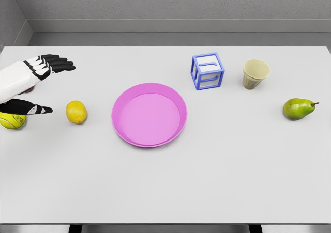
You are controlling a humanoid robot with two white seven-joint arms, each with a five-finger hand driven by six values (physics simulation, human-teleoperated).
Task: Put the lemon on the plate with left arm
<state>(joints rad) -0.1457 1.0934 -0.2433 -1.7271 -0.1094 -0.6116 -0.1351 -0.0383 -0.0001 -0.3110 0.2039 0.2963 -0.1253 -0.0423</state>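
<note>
A yellow lemon lies on the white table, left of the pink plate and clear of its rim. My left hand hovers at the far left, just left of the lemon and not touching it. Its black fingers are stretched out toward the right and its thumb sits lower, so the hand is open and holds nothing. The plate has nothing in it. My right arm is out of sight.
A yellow-green ball lies under the left hand's thumb at the left edge. Behind the plate to the right stand a blue wire-frame cube and a beige cup. A green pear lies far right.
</note>
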